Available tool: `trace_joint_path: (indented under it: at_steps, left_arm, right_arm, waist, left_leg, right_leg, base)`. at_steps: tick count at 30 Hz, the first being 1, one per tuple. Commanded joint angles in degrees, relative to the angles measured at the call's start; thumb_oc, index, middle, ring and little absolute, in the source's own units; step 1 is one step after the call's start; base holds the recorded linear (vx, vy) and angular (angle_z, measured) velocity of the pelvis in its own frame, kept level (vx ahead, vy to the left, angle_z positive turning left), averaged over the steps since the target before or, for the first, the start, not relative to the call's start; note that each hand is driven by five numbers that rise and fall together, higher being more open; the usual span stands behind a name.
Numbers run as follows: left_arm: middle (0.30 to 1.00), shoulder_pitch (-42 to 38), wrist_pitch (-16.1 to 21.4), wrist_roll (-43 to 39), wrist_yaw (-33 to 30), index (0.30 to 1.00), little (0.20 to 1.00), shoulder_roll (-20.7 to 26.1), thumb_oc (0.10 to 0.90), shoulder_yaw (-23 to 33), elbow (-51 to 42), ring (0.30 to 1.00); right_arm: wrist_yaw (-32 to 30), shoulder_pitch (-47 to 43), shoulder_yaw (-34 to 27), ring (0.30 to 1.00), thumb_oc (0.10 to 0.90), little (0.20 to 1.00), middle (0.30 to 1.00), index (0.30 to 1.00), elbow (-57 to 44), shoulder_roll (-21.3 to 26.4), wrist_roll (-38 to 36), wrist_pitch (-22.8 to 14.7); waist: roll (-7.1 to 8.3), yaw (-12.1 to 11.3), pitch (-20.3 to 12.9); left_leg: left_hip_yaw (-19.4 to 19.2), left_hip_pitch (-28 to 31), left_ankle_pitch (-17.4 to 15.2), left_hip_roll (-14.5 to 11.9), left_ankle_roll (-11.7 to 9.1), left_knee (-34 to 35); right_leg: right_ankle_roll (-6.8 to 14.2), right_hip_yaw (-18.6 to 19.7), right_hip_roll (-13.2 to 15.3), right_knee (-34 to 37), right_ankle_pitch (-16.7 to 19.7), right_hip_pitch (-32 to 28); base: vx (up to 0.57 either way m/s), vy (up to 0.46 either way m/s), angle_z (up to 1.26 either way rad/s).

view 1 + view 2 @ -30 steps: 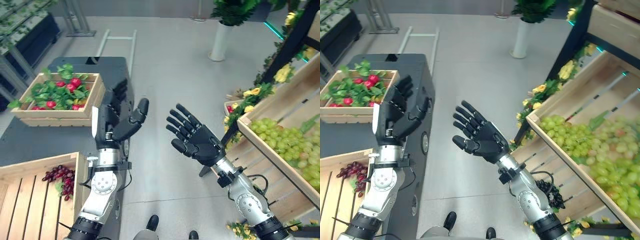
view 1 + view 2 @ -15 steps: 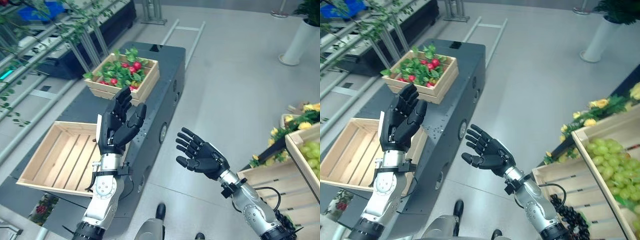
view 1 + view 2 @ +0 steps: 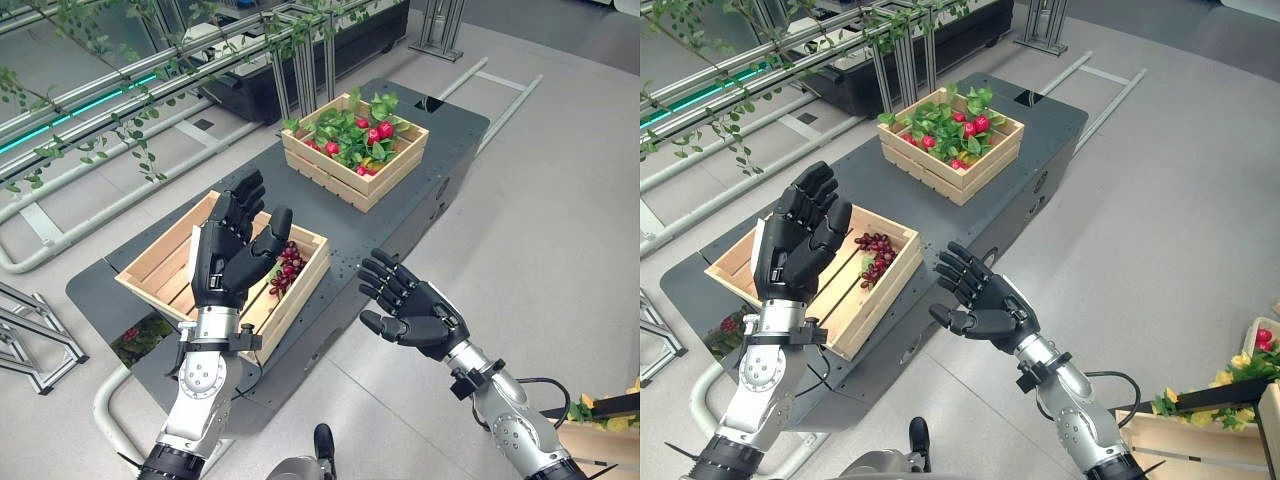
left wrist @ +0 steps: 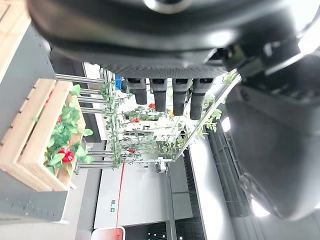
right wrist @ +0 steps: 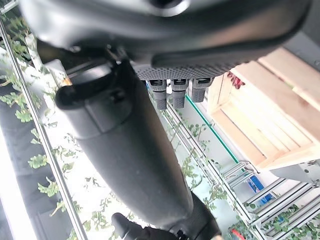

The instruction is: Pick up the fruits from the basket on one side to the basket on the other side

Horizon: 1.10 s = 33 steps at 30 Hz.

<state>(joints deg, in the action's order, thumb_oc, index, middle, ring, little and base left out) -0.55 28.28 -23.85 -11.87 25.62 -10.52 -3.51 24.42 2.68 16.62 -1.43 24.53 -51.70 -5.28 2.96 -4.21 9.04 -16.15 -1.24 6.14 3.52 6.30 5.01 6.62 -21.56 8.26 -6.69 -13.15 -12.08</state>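
Left hand (image 3: 232, 262) and right hand (image 3: 415, 312) raised, fingers spread, empty. Dark grape bunch (image 3: 284, 272) in near crate (image 3: 305, 282) on table (image 3: 415, 205); radish crate (image 3: 390, 175) beyond. Risk: loose pinch drops bunch mid-carry.

The right robot hand (image 5: 165, 35) looms close, its dark palm across the twelve o'clock edge, fingers (image 5: 172, 92) reaching straight out in a row and the thumb (image 5: 125, 150) slanting down towards six o'clock. Nothing lies in its grasp. Out at three o'clock sits a pale wooden crate (image 5: 270, 105) with slatted sides, and dark red grapes (image 5: 234, 80) peep over its near corner. Green vines (image 5: 30, 125) trail along metal rails behind.
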Motion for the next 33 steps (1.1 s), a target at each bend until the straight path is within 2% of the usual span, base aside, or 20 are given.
trace_joint_path:
  at_steps: [1, 4, 7, 8, 9, 10, 12, 13, 15, 16, 17, 18, 22, 23, 24, 27, 30, 33]
  left_arm:
    - [0.9, -3.82, 5.02, 0.66, 0.32, 0.9, 0.9, 1.76, 0.8, 3.48, -6.23, 0.9]
    - [0.9, -5.05, 4.01, 0.9, 0.74, 0.9, 0.9, 1.57, 0.8, 3.71, -6.26, 0.9]
    - [0.9, -5.7, 2.76, 1.17, 0.94, 0.9, 0.9, 1.47, 0.8, 3.22, -6.67, 0.9]
    - [0.9, -5.78, 2.5, 1.31, 1.11, 0.9, 0.9, 1.48, 0.8, 2.98, -6.86, 0.9]
    - [0.9, -5.87, 2.37, 1.06, 1.2, 0.9, 0.9, 1.56, 0.8, 2.58, -6.8, 0.9]
    - [0.9, -5.89, 2.37, 1.05, 1.2, 0.9, 0.9, 1.56, 0.8, 2.59, -6.8, 0.9]
    - [0.9, -5.02, 2.96, 1.68, 1.95, 0.9, 0.9, 1.16, 0.8, 2.2, -7.25, 0.9]
    - [0.9, -4.66, 3.23, 2.02, 2.33, 0.9, 0.9, 1.15, 0.8, 1.82, -7.57, 0.9]
    - [0.9, -4.62, 3.45, 2.26, 2.43, 0.9, 0.9, 1.18, 0.8, 1.47, -7.61, 0.9]
    - [0.9, -4.56, 3.5, 2.03, 3.18, 0.9, 0.9, 1.28, 0.8, 1.26, -7.93, 0.9]
    - [0.9, -4.57, 3.51, 1.84, 3.47, 0.9, 0.9, 1.33, 0.8, 1.24, -7.93, 0.9]
    - [0.9, -4.63, 3.53, 0.78, 4.98, 0.9, 0.9, 1.49, 0.8, 1.12, -7.59, 0.9]
    - [0.9, -4.22, 3.86, 0.24, 5.43, 0.9, 0.9, 2.13, 0.8, 1.27, -7.6, 0.9]
    - [0.9, -4.38, 3.97, 0.42, 4.73, 0.9, 0.9, 2.62, 0.8, 1.04, -7.5, 0.9]
    - [0.9, -4.42, 3.9, 0.38, 4.54, 0.9, 0.9, 2.72, 0.8, 1.02, -7.54, 0.9]
    - [0.9, -3.1, 3.3, -0.54, 2.29, 0.9, 0.9, 2.73, 0.8, 1.42, -9.52, 0.9]
    - [0.9, -2.47, 2.74, -0.34, 1.24, 0.9, 0.9, 2.85, 0.8, 2.12, -9.95, 0.9]
    - [0.9, -2.19, 2.62, -0.17, 1.39, 0.9, 0.9, 2.54, 0.8, 2.32, -9.99, 0.9]
  right_arm:
    - [6.43, -2.19, -2.2, 0.9, 0.8, 0.9, 0.9, 0.9, -8.02, -1.31, -2.09, -5.27]
    - [6.53, -3.12, -1.94, 0.9, 0.8, 0.9, 0.9, 0.9, -9.0, -1.8, -2.68, -4.97]
    - [5.97, -3.46, -1.33, 0.9, 0.8, 0.9, 0.9, 0.9, -9.93, -1.94, -3.05, -4.89]
    - [5.43, -3.39, -1.08, 0.9, 0.8, 0.9, 0.9, 0.9, -10.2, -1.9, -2.86, -5.28]
    - [5.18, -3.14, -0.96, 0.9, 0.8, 0.9, 0.9, 0.9, -10.24, -1.94, -2.61, -5.83]
    - [5.18, -3.15, -0.96, 0.9, 0.8, 0.9, 0.9, 0.9, -10.24, -1.93, -2.61, -5.83]
    - [6.38, -2.24, -0.9, 0.9, 0.8, 0.9, 0.9, 0.9, -10.63, -2.53, -1.98, -6.51]
    - [6.62, -2.53, -0.57, 0.9, 0.8, 0.9, 0.9, 0.9, -10.66, -3.01, -2.05, -6.85]
    - [6.39, -2.7, -0.42, 0.9, 0.8, 0.9, 0.9, 0.9, -10.81, -3.12, -2.17, -6.88]
    - [6.16, -3.12, -0.47, 0.9, 0.8, 0.9, 0.9, 0.9, -11.12, -3.23, -2.51, -6.82]
    - [6.12, -3.19, -0.45, 0.9, 0.8, 0.9, 0.9, 0.9, -11.18, -3.26, -2.57, -6.81]
    - [6.28, -3.2, -0.37, 0.9, 0.8, 0.9, 0.9, 0.9, -11.26, -3.66, -2.75, -6.77]
    - [7.01, -2.96, -0.45, 0.9, 0.8, 0.9, 0.9, 0.9, -12.32, -3.74, -3.64, -6.31]
    - [7.21, -2.9, -0.23, 0.9, 0.8, 0.9, 0.9, 0.9, -12.62, -3.68, -3.9, -6.39]
    - [7.37, -2.9, -0.21, 0.9, 0.8, 0.9, 0.9, 0.9, -12.59, -3.68, -4.02, -6.37]
    - [7.96, -3.55, -1.08, 0.9, 0.8, 0.9, 0.9, 0.9, -13.89, -1.65, -5.71, -3.26]
    - [8.42, -3.36, -1.17, 0.9, 0.8, 0.9, 0.9, 0.9, -15.16, 0.58, -5.79, -1.89]
    - [9.23, -2.71, -1.36, 0.9, 0.8, 0.9, 0.9, 0.9, -14.85, 1.37, -7.2, -1.44]
  waist:
    - [-0.63, -1.19, -4.21]
    - [-0.78, -1.69, -3.44]
    - [-0.58, -1.6, -2.82]
    - [-0.39, -1.23, -2.62]
    - [-0.17, -0.76, -2.52]
    - [-0.22, -0.72, -2.65]
    - [0.4, -0.5, -2.55]
    - [0.74, -0.39, -2.45]
    - [0.96, -0.31, -2.38]
    - [1.51, -0.09, -2.26]
    - [1.57, -0.02, -2.2]
    - [1.65, 0.39, -2.04]
    - [1.86, 1.11, -1.67]
    - [2.15, 1.77, -1.58]
    - [2.17, 1.89, -1.58]
    - [2.52, 2.81, -2.03]
    - [3.3, 2.86, -2.46]
    - [3.76, 2.8, -2.91]
  left_leg:
    - [4.59, 3.78, -4.88, -4.85, -7.99, -0.45]
    - [5.98, 3.21, -5.22, -3.45, -5.99, -1.45]
    - [8.79, 2.6, -6.02, -2.37, -4.88, -2.99]
    - [9.79, 2.38, -6.38, -2.06, -4.43, -3.56]
    - [10.98, 2.05, -6.61, -1.75, -4.17, -4.25]
    - [11.02, 1.86, -6.55, -1.8, -4.17, -4.27]
    - [12.56, 1.6, -7.13, -1.42, -4.16, -4.87]
    - [13.12, 1.71, -7.61, -1.4, -4.3, -4.77]
    - [13.36, 1.77, -8.07, -1.36, -4.27, -4.86]
    - [13.6, 1.81, -9.34, -1.15, -4.07, -5.24]
    - [13.6, 1.9, -9.69, -1.19, -4.03, -5.37]
    - [13.83, 2.18, -10.8, -1.67, -4.01, -5.74]
    - [14.35, 2.49, -12.05, -3.6, -4.23, -7.34]
    - [15.22, 2.99, -11.97, -4.88, -4.52, -7.34]
    - [15.42, 3.01, -11.89, -5.09, -4.6, -7.35]
    - [15.94, 4.59, -10.32, -9.11, -7.0, -7.88]
    - [16.04, 4.06, -8.51, -11.76, -8.35, -9.71]
    - [15.54, 2.11, -6.3, -12.96, -9.07, -12.78]
  right_leg:
    - [1.57, -1.22, 4.07, 4.75, 13.77, 6.71]
    - [1.17, -0.44, 5.95, -3.16, 14.94, 9.53]
    - [0.66, 2.71, 5.43, -8.45, 14.84, 11.86]
    - [0.53, 4.45, 4.36, -8.91, 14.51, 12.57]
    - [0.24, 6.04, 3.06, -8.0, 13.84, 12.8]
    - [0.21, 5.97, 2.98, -7.81, 14.0, 12.88]
    - [0.3, 7.97, 3.22, -2.05, 15.83, 12.4]
    - [1.14, 10.14, 3.58, 2.61, 18.14, 12.72]
    - [1.72, 11.28, 3.82, 4.75, 19.65, 12.91]
    - [2.95, 13.46, 4.96, 8.68, 23.71, 14.04]
    - [3.2, 13.9, 5.14, 9.51, 24.46, 14.25]
    - [3.93, 16.01, 5.59, 11.69, 25.77, 15.82]
    - [4.1, 17.78, 5.4, 11.69, 25.34, 17.13]
    - [4.07, 18.45, 3.78, 10.23, 23.79, 16.35]
    - [4.05, 18.57, 3.44, 9.62, 23.24, 16.33]
    - [1.61, 18.26, -0.09, 8.34, 20.06, 14.94]
    - [-0.97, 17.43, -2.17, 9.08, 18.78, 13.07]
    - [-2.32, 16.34, -3.32, 10.83, 18.51, 11.43]
  base:
    - [0.08, 0.267, 0.21]
    - [0.05, 0.306, 0.19]
    - [0.09, 0.143, 0.57]
    - [0.1, 0.038, 0.74]
    - [0.07, 0.006, 0.66]
    - [0.1, -0.034, 1.05]
    - [0.13, -0.107, 1.03]
    - [0.11, -0.122, 0.68]
    - [0.11, -0.193, 0.47]
    - [0.13, -0.258, 0.14]
    - [0.2, -0.368, 0.09]
    - [0.14, -0.255, 0.09]
    - [0.19, -0.406, 0.12]
    - [0.14, -0.316, 0.36]
    - [0.25, -0.586, 0.66]
    - [0.21, -0.449, 0.67]
    - [0.18, -0.398, 0.46]
    - [0.17, -0.384, 0.13]
